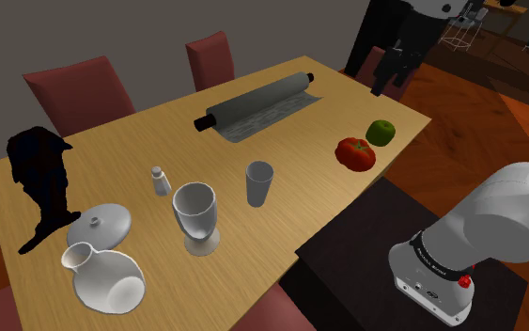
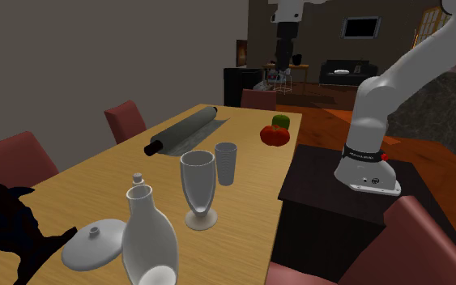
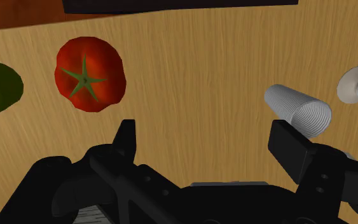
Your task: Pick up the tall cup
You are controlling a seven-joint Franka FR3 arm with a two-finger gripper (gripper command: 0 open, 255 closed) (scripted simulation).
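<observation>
The tall cup (image 1: pixel 259 182) is a grey ribbed tumbler standing upright near the middle of the wooden table (image 1: pixel 309 127), also seen in the second exterior view (image 2: pixel 226 163). From the wrist view the cup (image 3: pixel 298 109) lies just beyond one finger, off to the side. My black gripper (image 3: pixel 209 143) hangs high above the table, open, with nothing between its fingers. It is over the table end near the red tomato (image 3: pixel 89 73).
A goblet (image 1: pixel 194 217) stands close beside the cup. The tomato (image 1: pixel 354 152) and a green apple (image 1: pixel 381 132) lie toward the stand. A partly unrolled roll of foil, a shaker (image 1: pixel 160 180), a jug (image 1: pixel 102 278) and a lid (image 1: pixel 100 226) occupy the rest.
</observation>
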